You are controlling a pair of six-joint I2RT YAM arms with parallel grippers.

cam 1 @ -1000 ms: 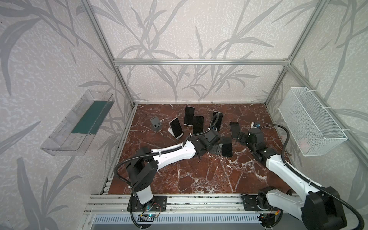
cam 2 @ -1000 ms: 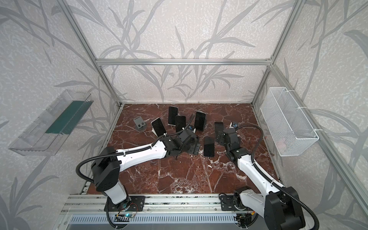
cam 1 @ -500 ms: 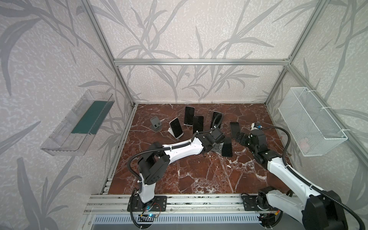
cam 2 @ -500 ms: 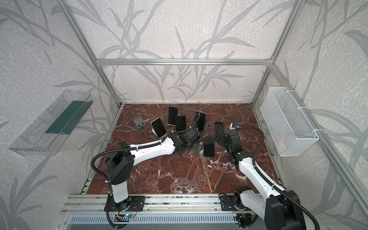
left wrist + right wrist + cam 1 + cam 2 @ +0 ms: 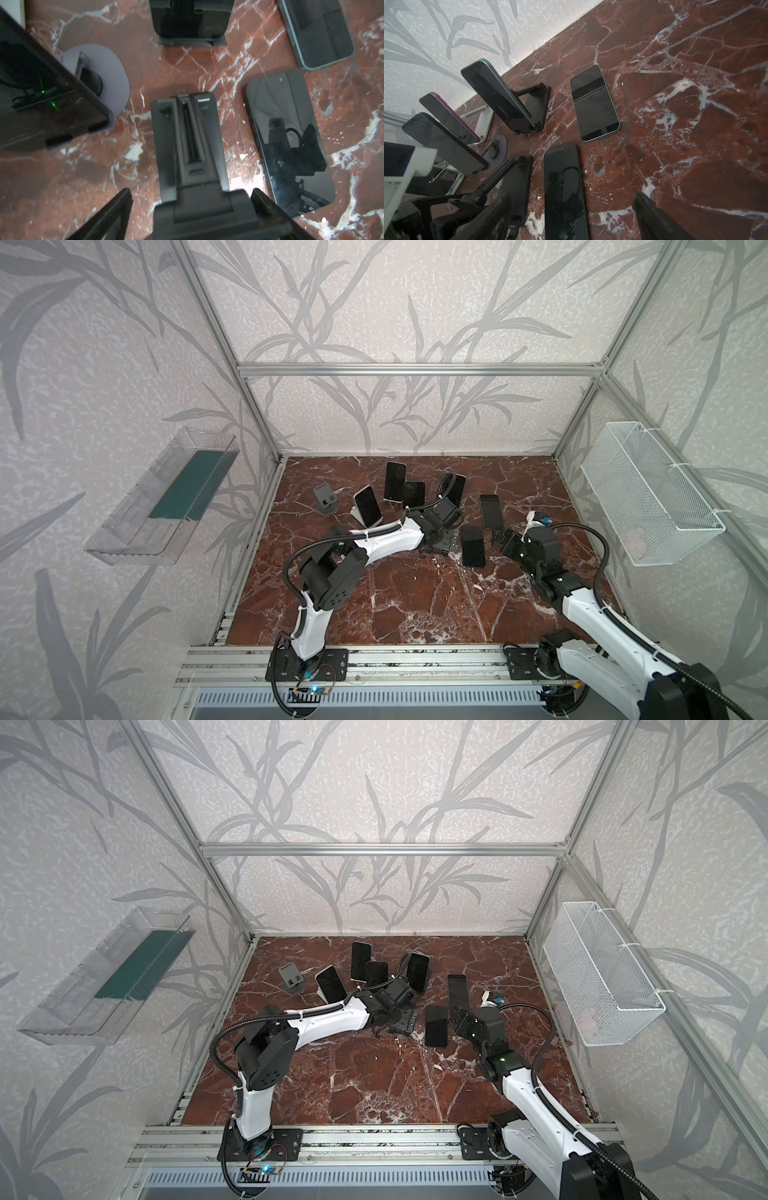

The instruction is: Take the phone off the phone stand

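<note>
An empty black phone stand [image 5: 446,540] [image 5: 404,1021] lies low on the marble floor, mid table. My left gripper [image 5: 191,193] hangs over it, open, with the stand's upper part [image 5: 193,145] between its fingers; the right finger is close to the stand's edge and the left finger is apart from it. Just right of the stand a black phone [image 5: 473,546] [image 5: 288,135] lies flat, screen up. My right gripper [image 5: 573,198] is open and well above the table, just to the right of that phone, not touching it.
A second phone [image 5: 491,511] lies flat behind the first. Behind the stand several phones lean on stands: one on a black stand [image 5: 454,489], two in the middle [image 5: 394,482], one on a white stand [image 5: 368,506]. An empty grey stand [image 5: 326,501] sits at the left. A wire basket [image 5: 648,497] hangs on the right wall.
The left arm has swung its elbow in, and its jaws have narrowed around the empty stand. The right gripper has crept left toward the flat phone and closed a little.
</note>
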